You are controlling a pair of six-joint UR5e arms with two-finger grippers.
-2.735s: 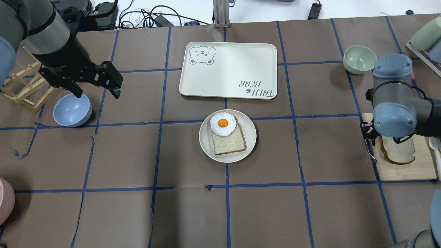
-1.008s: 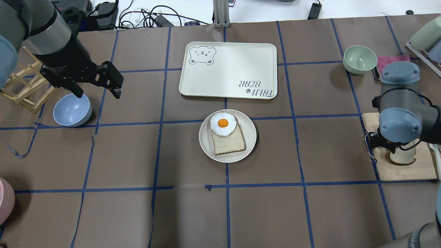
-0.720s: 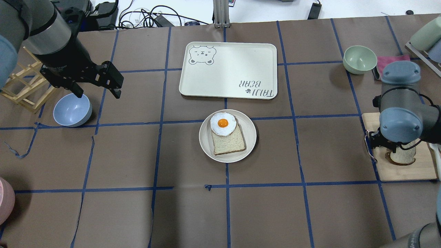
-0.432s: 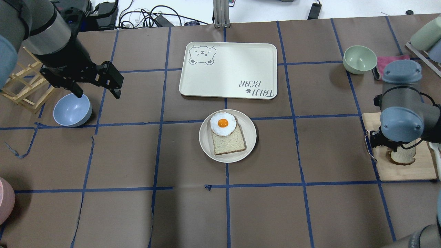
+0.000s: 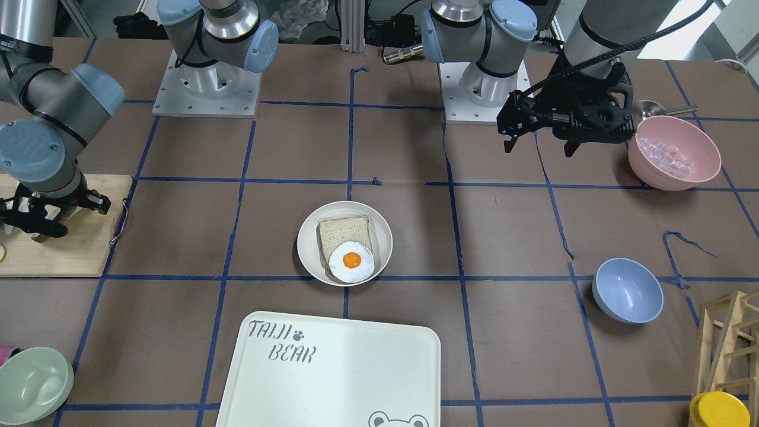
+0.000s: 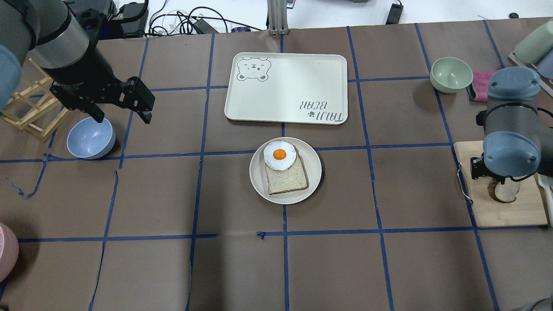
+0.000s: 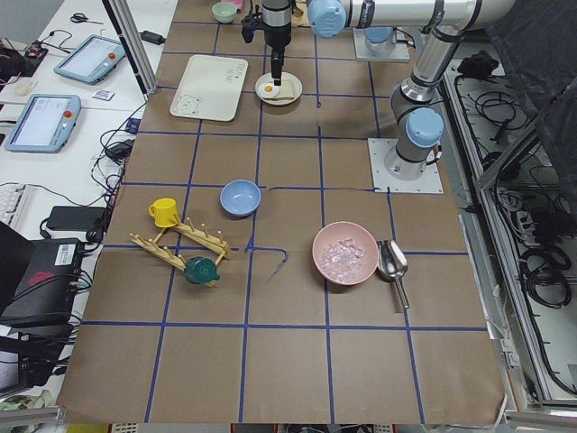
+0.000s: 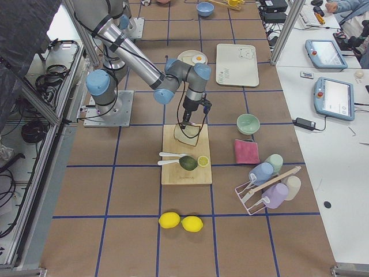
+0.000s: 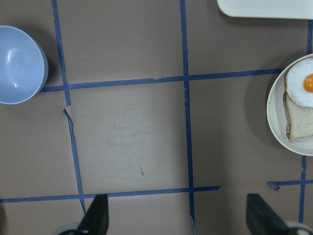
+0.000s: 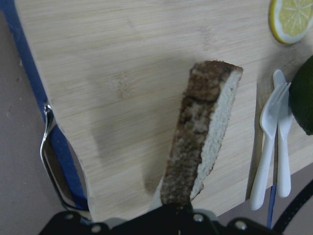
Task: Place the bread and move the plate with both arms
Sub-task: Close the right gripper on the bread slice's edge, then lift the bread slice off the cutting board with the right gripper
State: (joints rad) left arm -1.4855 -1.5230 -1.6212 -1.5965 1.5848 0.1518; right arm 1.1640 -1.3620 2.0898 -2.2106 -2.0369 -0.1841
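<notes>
My right gripper is shut on the bread, a dark-crusted slice held on edge just above the wooden cutting board at the table's right end. In the overhead view only the bread's lower part shows under my right wrist. The plate sits at the table's middle and holds a squarer pale slice with a fried egg on it. My left gripper is open and empty, hovering far to the left beside the blue bowl.
The TAIJI BEAR tray lies just beyond the plate. A green bowl and pink cloth sit beyond the cutting board. White cutlery, a lemon slice and an avocado share the board. A wooden rack stands far left.
My right gripper has taken the bread off the board and tipped it on edge, shifting slightly right. The left arm and the plate have not moved.
</notes>
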